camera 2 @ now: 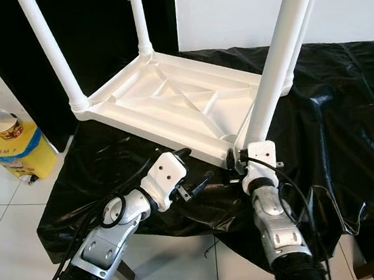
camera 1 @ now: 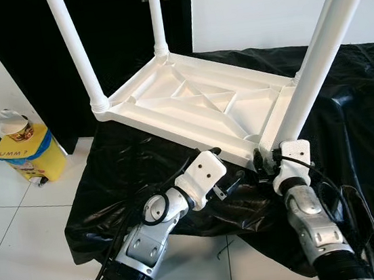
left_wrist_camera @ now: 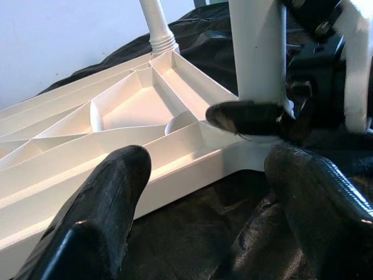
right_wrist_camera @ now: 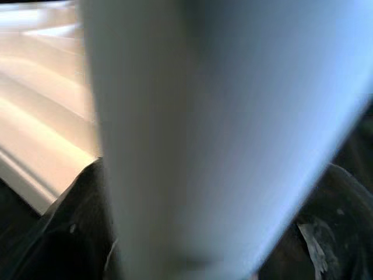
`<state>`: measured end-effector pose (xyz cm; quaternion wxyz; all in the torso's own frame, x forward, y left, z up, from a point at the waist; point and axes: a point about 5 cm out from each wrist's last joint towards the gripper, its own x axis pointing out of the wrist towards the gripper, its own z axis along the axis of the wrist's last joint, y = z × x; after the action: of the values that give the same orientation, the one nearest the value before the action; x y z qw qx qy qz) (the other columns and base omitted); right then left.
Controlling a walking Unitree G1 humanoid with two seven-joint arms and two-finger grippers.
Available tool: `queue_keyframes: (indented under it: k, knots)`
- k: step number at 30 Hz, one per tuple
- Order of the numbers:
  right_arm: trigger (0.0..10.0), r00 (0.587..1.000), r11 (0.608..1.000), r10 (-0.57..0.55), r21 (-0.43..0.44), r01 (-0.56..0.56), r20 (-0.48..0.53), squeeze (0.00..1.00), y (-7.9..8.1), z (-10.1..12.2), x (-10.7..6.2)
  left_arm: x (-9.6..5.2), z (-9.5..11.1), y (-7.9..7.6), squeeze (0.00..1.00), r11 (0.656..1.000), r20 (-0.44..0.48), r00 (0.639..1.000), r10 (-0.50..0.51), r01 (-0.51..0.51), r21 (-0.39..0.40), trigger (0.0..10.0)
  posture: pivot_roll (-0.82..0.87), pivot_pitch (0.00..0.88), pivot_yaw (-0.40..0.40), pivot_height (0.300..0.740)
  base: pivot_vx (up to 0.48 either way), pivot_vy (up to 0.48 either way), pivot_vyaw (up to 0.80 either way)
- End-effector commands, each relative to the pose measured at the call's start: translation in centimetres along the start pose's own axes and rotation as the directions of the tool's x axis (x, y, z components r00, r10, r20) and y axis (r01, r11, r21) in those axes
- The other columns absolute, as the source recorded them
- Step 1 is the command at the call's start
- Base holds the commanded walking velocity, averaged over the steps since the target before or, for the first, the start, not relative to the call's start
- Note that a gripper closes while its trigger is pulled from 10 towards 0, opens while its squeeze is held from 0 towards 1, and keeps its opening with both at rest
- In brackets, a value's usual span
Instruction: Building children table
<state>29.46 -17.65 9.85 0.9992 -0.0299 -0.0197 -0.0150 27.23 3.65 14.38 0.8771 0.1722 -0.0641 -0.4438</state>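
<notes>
Your right claw (camera 1: 271, 160) grips the near white plastic leg (camera 1: 320, 55); left claw (camera 2: 202, 179) released, upturned white tabletop (camera 1: 197, 108) at 12 o'clock.

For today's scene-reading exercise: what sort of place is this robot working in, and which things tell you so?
Probably a room in a home: white floor tiles, a dark door with a metal handle, and an upturned white table top lying on a black plastic sheet.

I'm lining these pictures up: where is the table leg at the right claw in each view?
Left eye: nearest leg, right of centre.
Right eye: same leg, right of centre.
Left wrist: white post, top middle.
Right wrist: blurred leg, close up.
Shared landmark: the ribbed white tabletop on black sheet.
</notes>
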Motion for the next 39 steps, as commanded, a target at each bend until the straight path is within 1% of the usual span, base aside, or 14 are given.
queue_keyframes:
  k: [1,2,3,4,5,17,18,21,27,35,36,37,38,39]
  knots:
    - [10.0,0.999,0.999,0.033,0.002,-0.033,0.005,1.0,-0.3,-0.2,-0.3,0.0,-0.2,-0.6,0.0,0.999,-0.01,0.999,-0.049,0.049,0.003,10.0,0.02,0.0,-0.072,0.74,0.0,0.0,0.0]
    - [10.0,0.999,0.999,0.033,0.002,-0.033,0.005,1.0,-0.3,-0.2,-0.3,0.0,-0.2,-0.6,0.0,0.999,-0.01,0.999,-0.049,0.049,0.003,10.0,0.02,0.0,-0.072,0.74,0.0,0.0,0.0]
    - [10.0,0.997,0.997,0.071,0.004,-0.071,0.016,0.78,-0.4,-0.1,-0.4,0.0,-0.2,-0.6,0.0,0.999,-0.01,0.999,-0.048,0.048,0.003,10.0,0.02,0.0,-0.07,0.74,0.0,0.0,0.0]
    - [10.0,0.997,0.997,0.071,0.004,-0.071,0.016,0.78,-0.4,-0.1,-0.4,0.0,-0.2,-0.6,0.0,0.999,-0.01,0.999,-0.048,0.048,0.003,10.0,0.02,0.0,-0.07,0.74,0.0,0.0,0.0]
    - [10.0,0.993,0.994,0.113,0.005,-0.113,0.028,0.0,-0.5,0.1,-0.4,0.0,-0.2,-0.6,0.0,0.999,-0.011,0.999,-0.048,0.048,0.003,10.0,0.02,0.0,-0.066,0.74,0.0,0.0,0.0]
    - [10.0,0.988,0.989,0.148,0.008,-0.149,0.039,0.0,-0.6,0.2,-0.3,0.0,-0.2,-0.5,0.0,0.999,-0.012,0.999,-0.048,0.048,0.003,10.0,0.02,0.0,-0.066,0.74,0.0,0.0,0.0]
    - [10.0,0.98,0.981,0.191,0.019,-0.192,0.047,0.0,-0.5,0.5,-0.2,0.0,-0.2,-0.5,0.0,0.999,-0.012,0.999,-0.048,0.048,0.004,10.0,0.02,0.0,-0.062,0.74,0.0,0.0,0.0]
    - [10.0,0.883,0.882,0.47,-0.05,-0.469,0.014,0.0,-0.4,1.4,1.2,0.1,-0.1,-0.1,0.0,0.999,-0.009,0.999,-0.048,0.048,0.012,10.0,0.02,0.0,-0.053,0.74,0.0,0.0,0.0]
    - [10.0,0.844,0.84,0.537,-0.08,-0.537,-0.022,0.0,-0.9,1.5,1.5,0.0,-0.1,0.1,0.0,0.999,-0.012,0.999,-0.04,0.04,0.013,10.0,0.02,0.0,-0.051,0.74,0.0,0.0,0.0]
    - [10.0,0.833,0.828,0.551,-0.099,-0.552,-0.037,0.0,-1.1,1.3,1.7,0.0,-0.1,0.2,0.0,0.999,-0.013,0.999,-0.036,0.036,0.014,10.0,0.02,0.002,-0.046,0.74,0.0,0.0,0.0]
    - [4.5,0.833,0.826,0.551,-0.11,-0.553,-0.046,0.0,-1.2,1.2,1.7,0.0,-0.1,0.3,0.0,0.999,-0.012,0.999,-0.034,0.034,0.015,10.0,0.02,0.003,-0.046,0.74,0.0,0.0,0.0]
    - [4.5,0.833,0.826,0.551,-0.11,-0.553,-0.046,0.0,-1.2,1.2,1.7,0.0,-0.1,0.3,0.0,0.999,-0.012,0.999,-0.034,0.034,0.015,10.0,0.02,0.003,-0.046,0.74,0.0,0.0,0.0]
    - [0.0,0.837,0.83,0.545,-0.113,-0.547,-0.054,0.0,-1.4,1.0,1.7,0.0,-0.1,0.3,0.0,0.999,-0.012,0.999,-0.032,0.033,0.015,10.0,0.02,0.005,-0.046,0.74,0.0,0.0,0.0]
    - [0.0,0.844,0.837,0.533,-0.112,-0.536,-0.06,0.0,-1.6,0.9,1.6,0.0,-0.1,0.4,0.0,0.999,-0.012,0.999,-0.031,0.032,0.015,10.0,0.02,0.007,-0.045,0.74,0.0,0.0,0.0]
